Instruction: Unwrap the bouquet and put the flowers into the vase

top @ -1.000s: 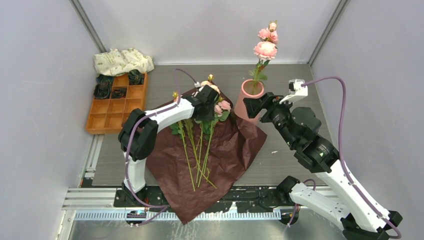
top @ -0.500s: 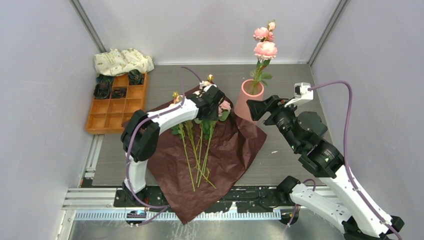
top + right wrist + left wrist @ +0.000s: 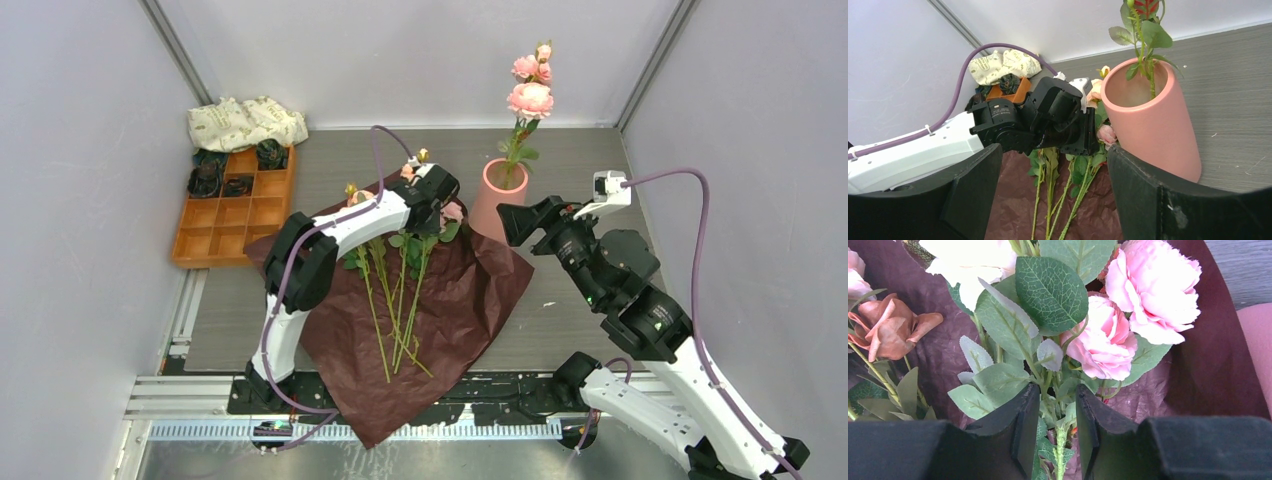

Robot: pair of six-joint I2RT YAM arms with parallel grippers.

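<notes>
Straddling one green stem (image 3: 1060, 455) of the flowers (image 3: 395, 300) with the left gripper (image 3: 1058, 390), jaws standing narrowly apart; possibly not yet touching the stem, with leaves crowding the gap. Lying loose on the spread maroon paper (image 3: 470, 300), blooms pointing toward the vase (image 3: 497, 195). Standing upright at the paper's far right edge, holding one pink rose stem (image 3: 530, 98). Hovering just right of the vase with the right gripper (image 3: 518, 222), jaws spread wide, gripping nothing.

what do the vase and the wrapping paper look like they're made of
Vase: likely matte ceramic, maybe plastic; smooth salmon-pink wall, no gloss, thick rim. Paper: thin maroon paper with a dull finish, fine creases all over.
</notes>
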